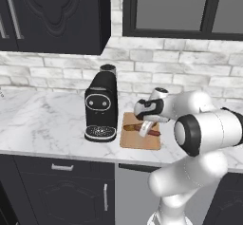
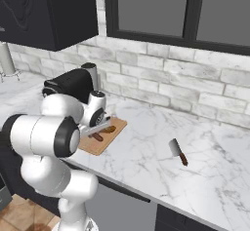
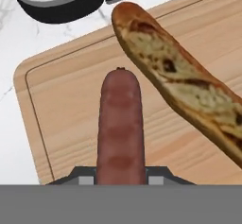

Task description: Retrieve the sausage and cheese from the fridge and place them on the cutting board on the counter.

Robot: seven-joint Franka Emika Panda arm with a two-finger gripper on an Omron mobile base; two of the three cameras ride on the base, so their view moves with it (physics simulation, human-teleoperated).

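My gripper (image 1: 145,128) hangs low over the light-brown cutting board (image 1: 129,142) on the white marble counter (image 1: 42,119), shut on the sausage (image 3: 120,124). The reddish-brown sausage sticks out from between the fingers over the board (image 3: 61,114); whether it touches the wood I cannot tell. From the side its red end (image 1: 154,133) shows by the gripper, and from the right it lies near the board's front (image 2: 97,137), under the gripper (image 2: 96,129). The cheese and the fridge are out of view.
A crusty bread stick (image 3: 184,86) lies on the board beside the sausage. A black coffee machine (image 1: 100,107) stands just left of the board. A cleaver (image 2: 178,151) lies on the counter (image 2: 146,147) to the right. A brick wall runs behind.
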